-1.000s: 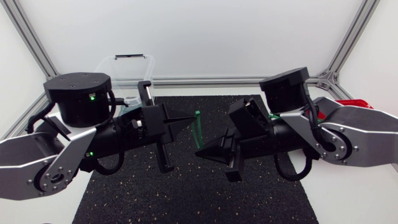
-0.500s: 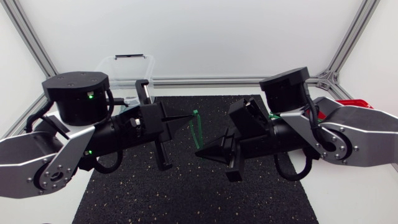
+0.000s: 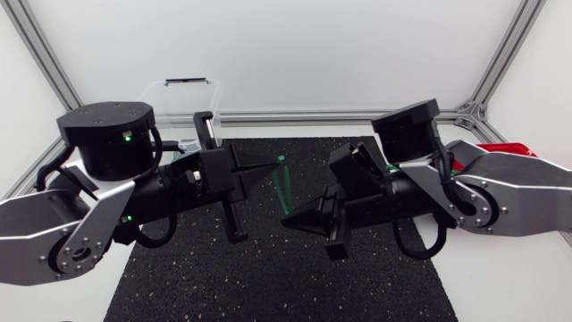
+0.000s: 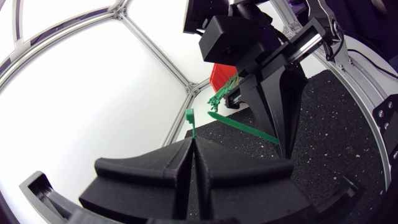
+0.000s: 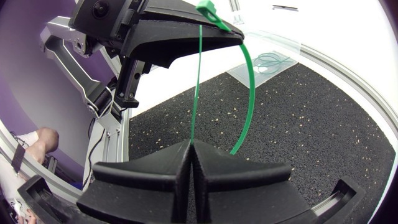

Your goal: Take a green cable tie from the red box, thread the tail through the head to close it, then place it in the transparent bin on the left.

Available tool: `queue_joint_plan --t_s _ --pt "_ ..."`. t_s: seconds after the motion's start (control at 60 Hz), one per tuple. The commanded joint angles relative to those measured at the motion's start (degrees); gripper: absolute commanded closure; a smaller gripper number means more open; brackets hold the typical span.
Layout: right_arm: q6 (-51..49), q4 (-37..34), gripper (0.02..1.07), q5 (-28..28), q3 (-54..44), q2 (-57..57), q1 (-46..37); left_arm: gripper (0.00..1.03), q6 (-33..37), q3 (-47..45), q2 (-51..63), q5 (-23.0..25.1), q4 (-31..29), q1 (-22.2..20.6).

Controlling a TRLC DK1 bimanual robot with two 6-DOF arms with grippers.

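**Tie held between both grippers above the mat**

The left gripper [image 3: 268, 166] is pressed together on the green tie [image 3: 284, 190] just below the tie head [image 5: 208, 9], which sticks out past its fingertips. The right gripper [image 3: 288, 218] pinches the strap lower down, its fingers closed flat on it. The tie hangs clear of the black mat [image 3: 268, 277], near the middle. From the head, one stretch runs straight into the right gripper; another bows outward beside it. Whether the tail sits in the head cannot be told. The bin [image 3: 183, 97] stands behind the left arm and holds looped ties [image 5: 271, 60]. The red box [image 3: 502, 148], with spare ties [image 4: 222, 93], lies behind the right arm.
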Motion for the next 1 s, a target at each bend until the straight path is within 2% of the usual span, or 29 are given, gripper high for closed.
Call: queue_joint_plan --t_s 0.0,0.35,0.983 --pt "-0.2 0.0 1.02 -0.7 -0.5 0.7 -0.3 1.0 2.4 -2.1 -0.9 -0.4 1.4 -0.2" --pt "-0.2 0.0 1.02 -0.9 -0.7 0.8 0.0 1.0 4.2 -3.8 -0.4 -2.1 3.9 -1.7" --pt "-0.4 0.1 1.02 -1.0 -1.1 0.6 0.9 1.0 4.5 -3.4 1.1 -2.7 6.4 -1.7"
